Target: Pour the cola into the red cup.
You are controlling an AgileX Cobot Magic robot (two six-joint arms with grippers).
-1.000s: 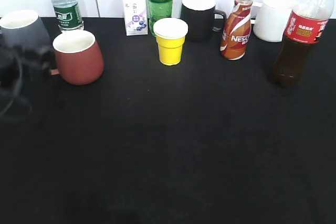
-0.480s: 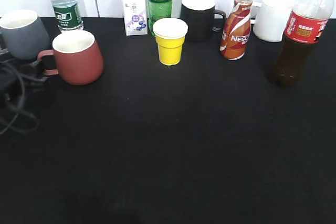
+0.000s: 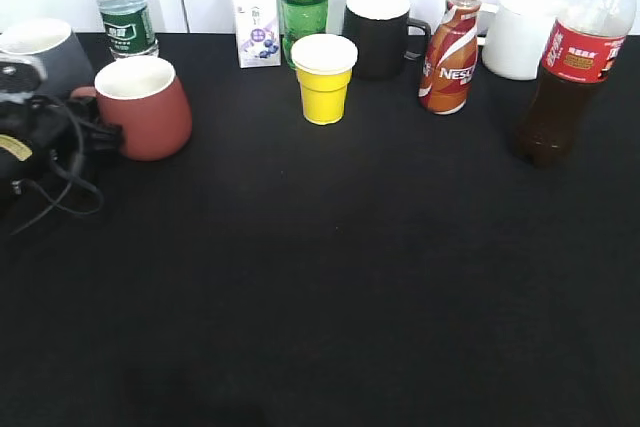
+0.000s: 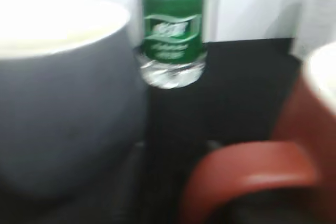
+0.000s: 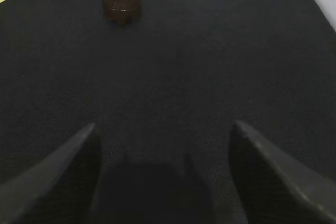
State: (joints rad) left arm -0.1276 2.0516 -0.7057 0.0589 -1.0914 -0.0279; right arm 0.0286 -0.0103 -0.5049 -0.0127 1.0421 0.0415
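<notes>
The cola (image 3: 565, 67) is standing upright at two o'clock on the black counter (image 3: 350, 267), dark brown, red-labelled. The left gripper (image 3: 95, 132) is sitting at the red cup (image 3: 145, 107) handle, its jaws unreadable; the right gripper (image 5: 163, 182) is hanging with jaws wide.

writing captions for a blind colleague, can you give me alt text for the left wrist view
Blurred close-up along a black tabletop: the curved handle of a squat brick-red ceramic mug fills the lower right. A large grey mug with a pale inside takes up the left, and a clear plastic water bottle with a green label stands behind, between the two mugs, against a white wall. The gripper's dark, blurred fingers show at the bottom.
</notes>
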